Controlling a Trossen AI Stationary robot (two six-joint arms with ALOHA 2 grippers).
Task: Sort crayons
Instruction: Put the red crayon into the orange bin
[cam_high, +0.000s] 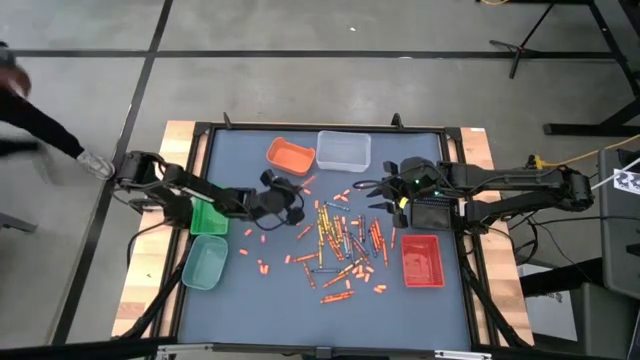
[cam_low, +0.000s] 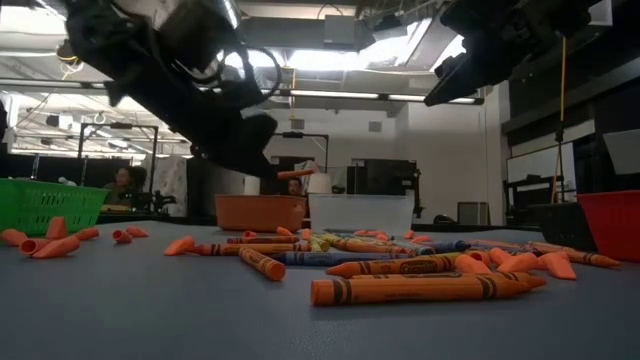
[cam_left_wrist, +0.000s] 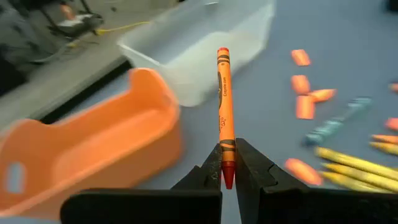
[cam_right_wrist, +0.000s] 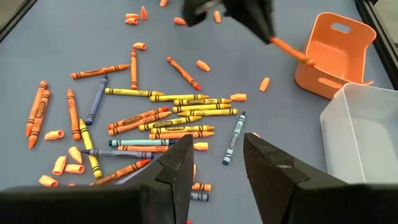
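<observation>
Sorting looks barely begun. Left pincer (cam_left_wrist: 228, 180) is clamped on one orange crayon (cam_left_wrist: 224, 112), held above the counter (cam_high: 250, 295) beside the orange tray (cam_left_wrist: 93, 149), not yet dropped in. Right pincer (cam_right_wrist: 217, 165) hangs partly open and empty over the crayons (cam_right_wrist: 161, 121). Most lie loose mid-counter, with many orange stubs scattered around. Red tray (cam_high: 422, 260) and clear tray (cam_high: 344, 150) look empty.

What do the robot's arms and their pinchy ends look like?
Both arms are dark, almost black, built from jointed segments with black cables trailing beside them. The right arm shows small green lights near its wrist. Each tool ends in two flat, wedge-shaped black fingers: see the left tool and the right tool.
</observation>
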